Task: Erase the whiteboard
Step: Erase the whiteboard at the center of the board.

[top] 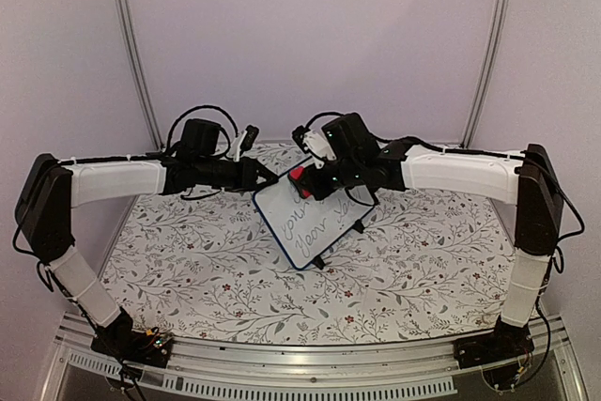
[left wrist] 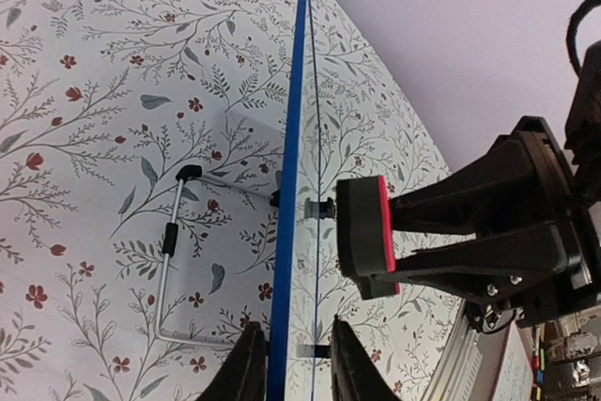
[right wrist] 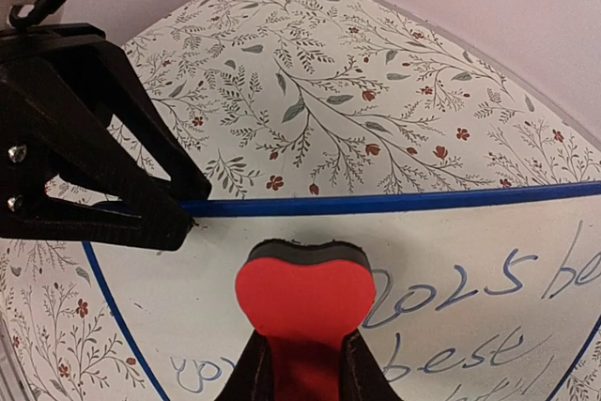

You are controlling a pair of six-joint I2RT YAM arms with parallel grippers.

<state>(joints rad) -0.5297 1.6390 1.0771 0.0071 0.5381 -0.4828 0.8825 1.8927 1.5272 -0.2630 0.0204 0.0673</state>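
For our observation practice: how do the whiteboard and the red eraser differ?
The whiteboard is a large flat rectangle; the eraser is small and rounded. The whiteboard is white with writing; the eraser is red and black. The whiteboard stands tilted on the table; the eraser sits in the right claw. Both are mid-table.

- The top external camera looked down from high behind the arms, far off, covering the whole table (top: 188, 269).
- The left wrist camera sat close, sighting edge-on along the whiteboard (left wrist: 286, 138).
- The right wrist camera closely faced its written side; both wrist views shared the red eraser (right wrist: 305, 293).
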